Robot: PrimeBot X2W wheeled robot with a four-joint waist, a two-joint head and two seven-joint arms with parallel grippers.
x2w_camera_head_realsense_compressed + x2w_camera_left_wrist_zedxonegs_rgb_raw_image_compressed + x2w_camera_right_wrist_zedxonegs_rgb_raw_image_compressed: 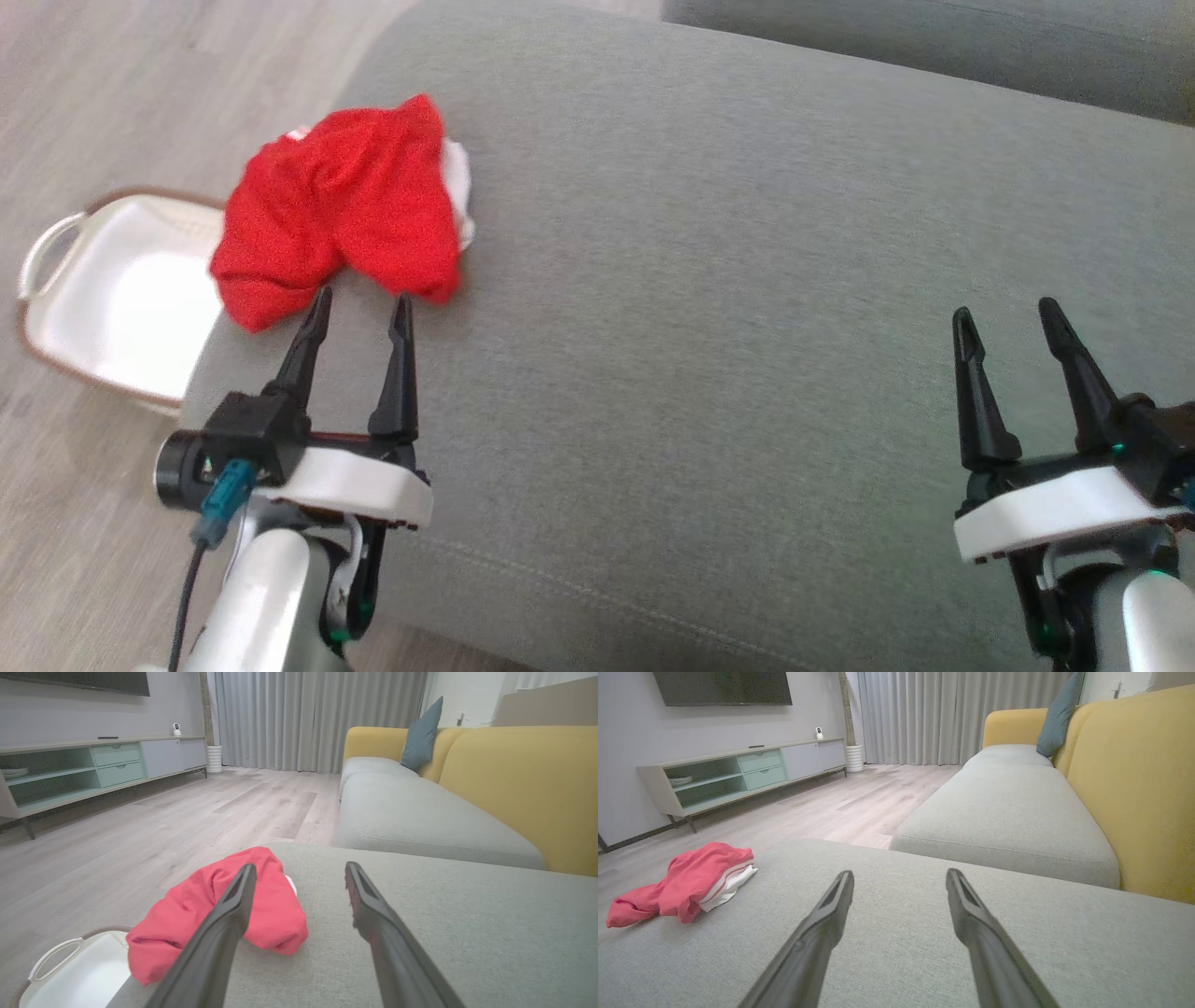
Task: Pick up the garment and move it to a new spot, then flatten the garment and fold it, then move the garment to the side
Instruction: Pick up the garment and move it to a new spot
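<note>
The red garment (pixel 345 205) lies bunched at the far-left corner of the cushion (pixel 747 280) — the left gripper (pixel 362 301), jaws apart, points at it from close by. Best to pinch deep into the thick middle, not a loose edge.

Seat cushion (pixel 747 280): grey woven fabric, broad, with a seam along its near edge.
On it: the garment (pixel 345 205), red with a white part showing, bunched in a heap right at the cushion's left edge, one lobe spilling over.
Floor (pixel 84 112): pale wood planks, left of the cushion.
On the floor: a white basket (pixel 121 299) with a handle, tucked beside the cushion.
</note>
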